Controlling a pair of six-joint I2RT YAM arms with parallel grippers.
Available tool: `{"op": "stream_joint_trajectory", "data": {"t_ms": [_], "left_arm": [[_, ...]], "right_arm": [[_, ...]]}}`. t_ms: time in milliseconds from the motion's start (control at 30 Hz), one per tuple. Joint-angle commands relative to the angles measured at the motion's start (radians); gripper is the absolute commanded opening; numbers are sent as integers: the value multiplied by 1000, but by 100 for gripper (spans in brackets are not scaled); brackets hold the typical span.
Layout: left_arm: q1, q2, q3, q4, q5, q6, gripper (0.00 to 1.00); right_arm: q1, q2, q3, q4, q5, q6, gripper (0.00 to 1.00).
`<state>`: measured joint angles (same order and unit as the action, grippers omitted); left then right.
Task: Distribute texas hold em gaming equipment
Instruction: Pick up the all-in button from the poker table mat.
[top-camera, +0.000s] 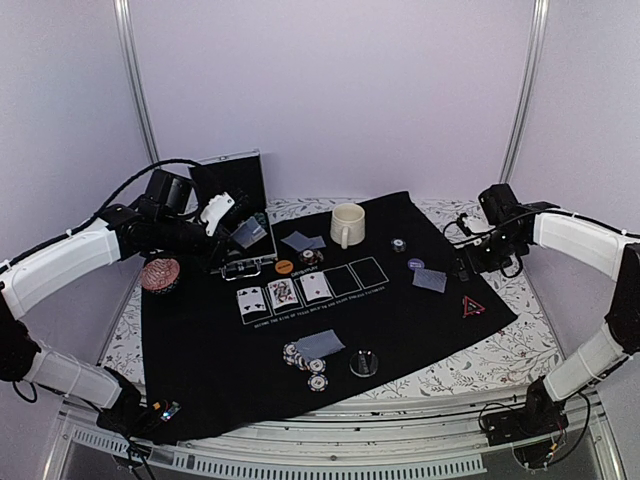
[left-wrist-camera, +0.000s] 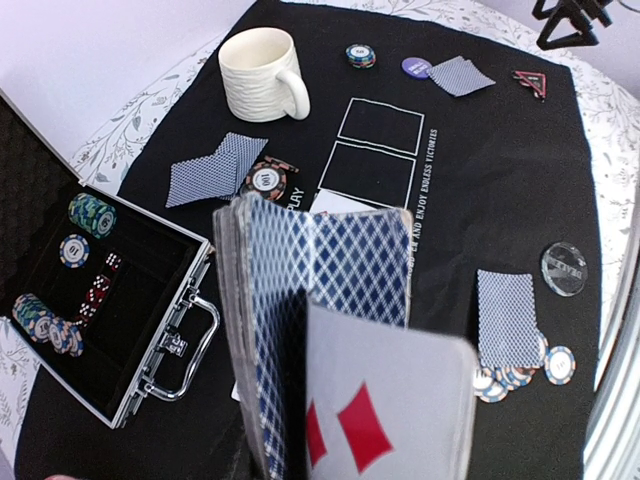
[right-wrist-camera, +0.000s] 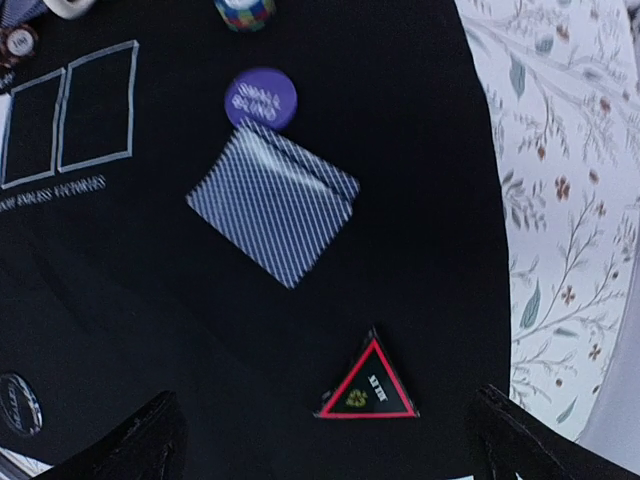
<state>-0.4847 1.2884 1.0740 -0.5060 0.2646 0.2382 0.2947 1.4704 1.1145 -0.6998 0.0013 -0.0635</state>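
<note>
Jaws of the left gripper clamp a deck of playing cards near the open chip case. The cards are thin, slick and bendy, so they probably fan apart unless pinched across the long edges. On the right gripper the jaws stand wide apart above the triangle token on the tabletop.

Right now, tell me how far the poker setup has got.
Done: three face-down hands dealt, three board cards face up. In hand: the left tool grips the deck. Left: two board boxes empty; chips sit in the case.
</note>
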Motion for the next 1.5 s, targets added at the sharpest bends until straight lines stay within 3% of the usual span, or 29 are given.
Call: {"op": "stream_joint_trajectory", "data": {"t_ms": [0,200,367,833,1267,1467], "left_arm": [[9,-22,-2,31,38,2,25],[9,-31,-5,32,35,4,25],[8,-29,-3,32,42,3,25],[9,-23,-5,32,52,6,25],[9,-25,-5,32,62,10,26],[8,-26,-5,32,67,10,26]], "right_arm": [[-122,37,-31,-58,-124,-90,99],[-149,171,-88,-87,-145,-186,99],[-149,266,-73,-84,-41,-200,99],[-79,331,-66,-92,21,-262,99],[-79,346,-42,-115,14,-247,83],[-78,350,-27,-124,8,-238,68]]}}
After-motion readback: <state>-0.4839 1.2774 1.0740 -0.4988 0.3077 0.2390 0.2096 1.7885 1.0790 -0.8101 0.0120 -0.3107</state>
